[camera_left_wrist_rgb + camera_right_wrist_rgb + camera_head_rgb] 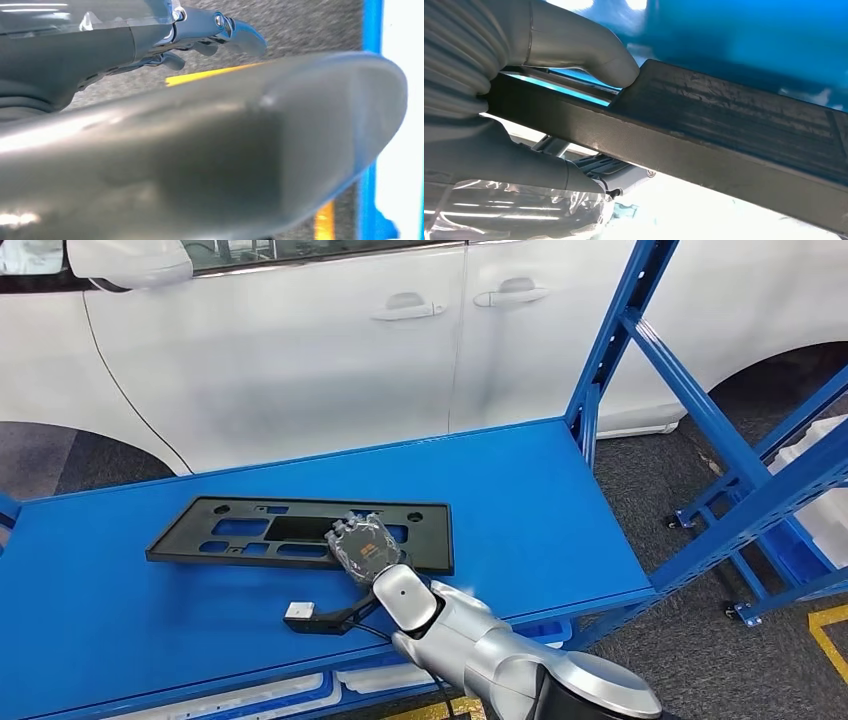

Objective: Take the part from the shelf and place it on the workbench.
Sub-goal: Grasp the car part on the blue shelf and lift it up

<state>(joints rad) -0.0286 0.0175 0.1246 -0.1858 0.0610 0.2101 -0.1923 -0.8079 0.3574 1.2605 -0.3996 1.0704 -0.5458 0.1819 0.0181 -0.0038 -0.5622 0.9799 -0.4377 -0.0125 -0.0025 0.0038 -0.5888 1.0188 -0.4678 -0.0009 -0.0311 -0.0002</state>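
A flat black plastic part (250, 530), a long frame with several cut-outs, is held just above the blue surface (520, 490) in the head view. My right hand (362, 545) is at the near long edge of the part, toward its right end. In the right wrist view the grey thumb (589, 50) is under the part (724, 130) while the other fingers lie over its top, so the hand grips that edge. My left hand (200, 35) hangs by the floor with its fingers stretched out and holds nothing.
A white car (300, 360) stands close behind the blue surface. A blue rack upright (610, 350) rises at the surface's right rear corner, and slanted blue frames on casters (760, 500) stand to the right. White bins (250, 695) sit under the front edge.
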